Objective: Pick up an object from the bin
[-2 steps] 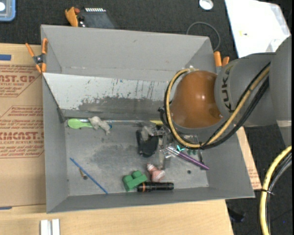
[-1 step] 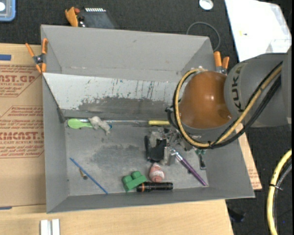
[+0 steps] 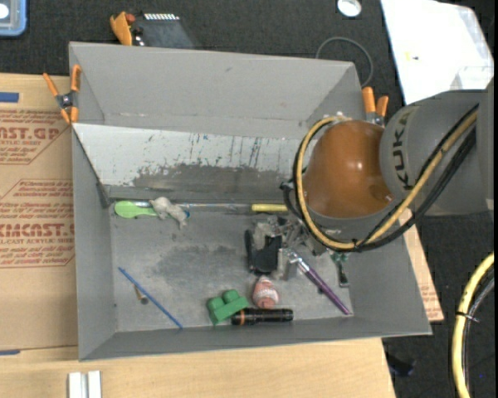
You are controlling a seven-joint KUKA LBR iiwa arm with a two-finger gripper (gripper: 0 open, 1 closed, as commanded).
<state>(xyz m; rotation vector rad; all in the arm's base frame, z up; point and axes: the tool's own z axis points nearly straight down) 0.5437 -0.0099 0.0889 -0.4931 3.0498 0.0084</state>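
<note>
My gripper hangs low over the bin floor, right of centre, under the arm's orange cover. Just below it lies a small pink and white rounded thing. A purple pen lies slanted just to the gripper's right. A black marker with an orange tip rests along the front wall, with a green block beside it on the left. A yellow stick pokes out at the foot of the back wall, just above the gripper.
A green spoon-like thing with a white lump at its end lies at the back left. A thin blue stick runs slantwise at the front left. The arm and its cables cover the bin's right side.
</note>
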